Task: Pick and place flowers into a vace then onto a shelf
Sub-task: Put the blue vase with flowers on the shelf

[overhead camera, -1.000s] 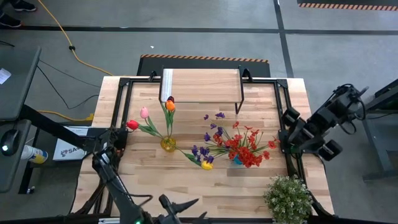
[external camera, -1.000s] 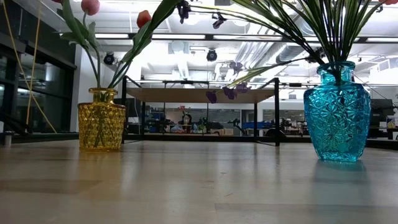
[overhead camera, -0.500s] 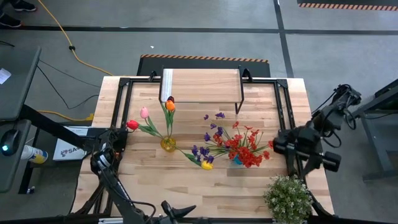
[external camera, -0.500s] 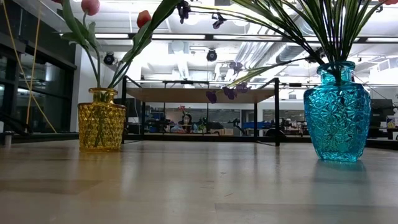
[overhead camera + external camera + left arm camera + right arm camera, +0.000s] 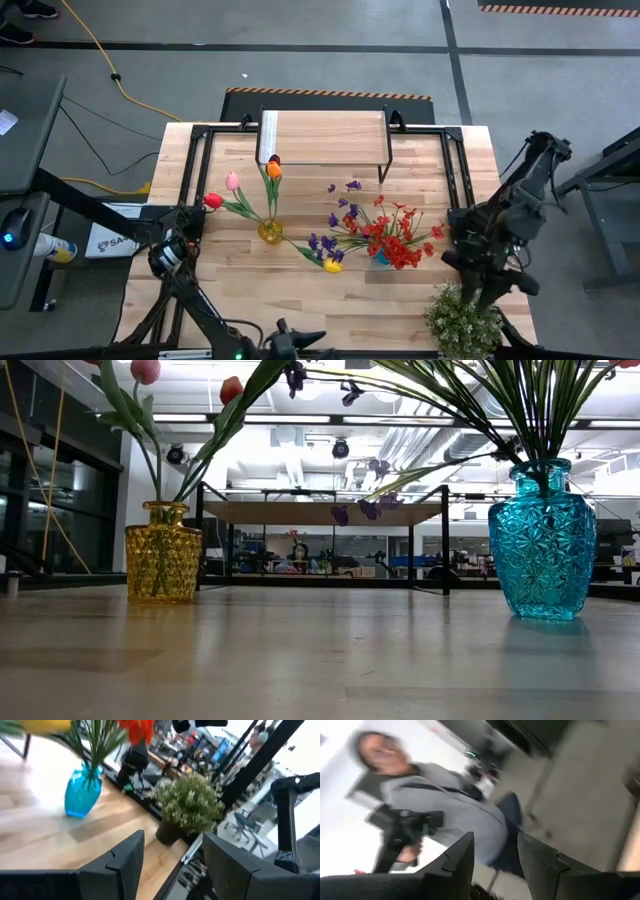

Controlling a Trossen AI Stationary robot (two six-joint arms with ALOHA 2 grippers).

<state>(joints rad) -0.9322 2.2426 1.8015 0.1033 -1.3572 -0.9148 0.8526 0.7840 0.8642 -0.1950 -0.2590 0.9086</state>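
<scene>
A butcher-block tabletop (image 5: 240, 290) in a workshop. The flowers (image 5: 385, 232) already stand in a blue glass vase (image 5: 542, 540) and a yellow glass vase (image 5: 163, 550), in front of the still-bare wood-topped shelf (image 5: 325, 137). Beyond the blue vase, both claws, left claw (image 5: 170, 857) and right claw (image 5: 495, 852), are parted and empty.

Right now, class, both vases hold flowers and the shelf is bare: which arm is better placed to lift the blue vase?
Probably the right. The right gripper hangs by the potted plant, on the blue vase side; the left gripper sits at the near edge, open and empty.
</scene>
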